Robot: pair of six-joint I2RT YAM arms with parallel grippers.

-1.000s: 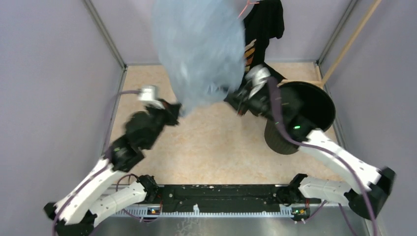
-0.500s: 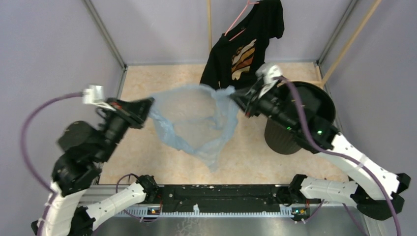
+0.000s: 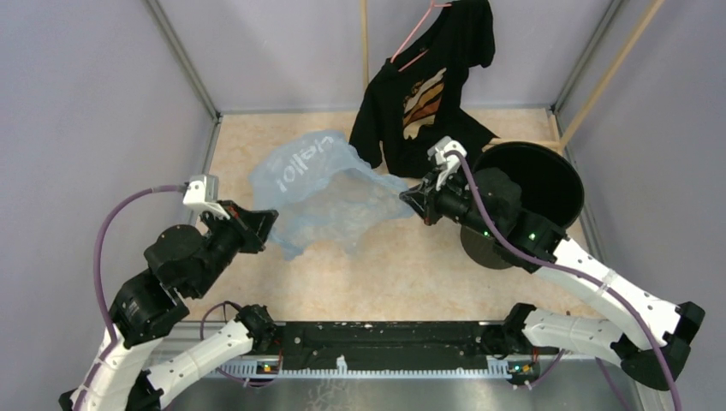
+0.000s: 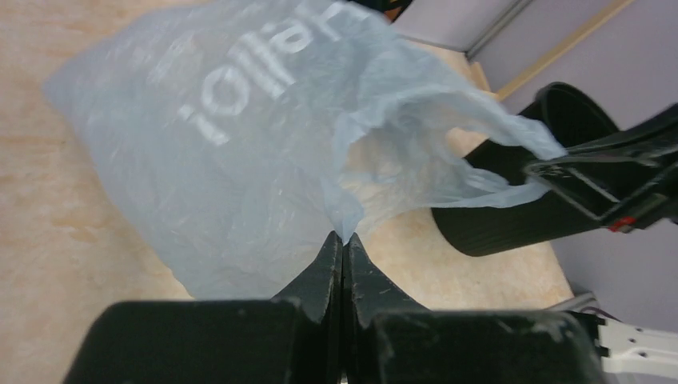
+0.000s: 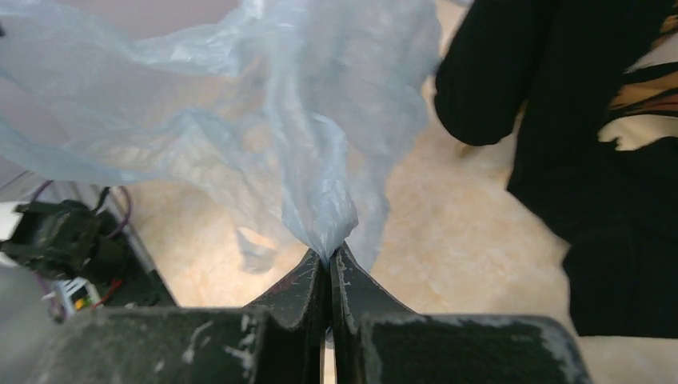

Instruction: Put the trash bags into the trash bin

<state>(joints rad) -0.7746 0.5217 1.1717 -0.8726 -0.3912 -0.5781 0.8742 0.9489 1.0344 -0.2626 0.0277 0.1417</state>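
The pale blue trash bag [image 3: 321, 193] with white lettering hangs stretched between my two grippers above the floor. My left gripper [image 3: 267, 220] is shut on its left edge; in the left wrist view [image 4: 343, 238] the jaws pinch a fold of the bag [image 4: 240, 128]. My right gripper [image 3: 407, 193] is shut on its right edge; in the right wrist view [image 5: 329, 254] the bag [image 5: 320, 152] bunches into the jaws. The black trash bin [image 3: 548, 184] stands upright at the right, behind my right arm, and shows in the left wrist view [image 4: 560, 136].
A black T-shirt [image 3: 428, 90] with an orange print hangs on a pink hanger at the back, just behind the bag and beside the bin; it fills the right of the right wrist view [image 5: 576, 160]. Grey walls enclose the beige floor [image 3: 368, 274].
The bag was billowing high a second ago, then dropped open and low; now it lies flatter with lettering up. My left arm has pulled nearer, my right gripper lower.
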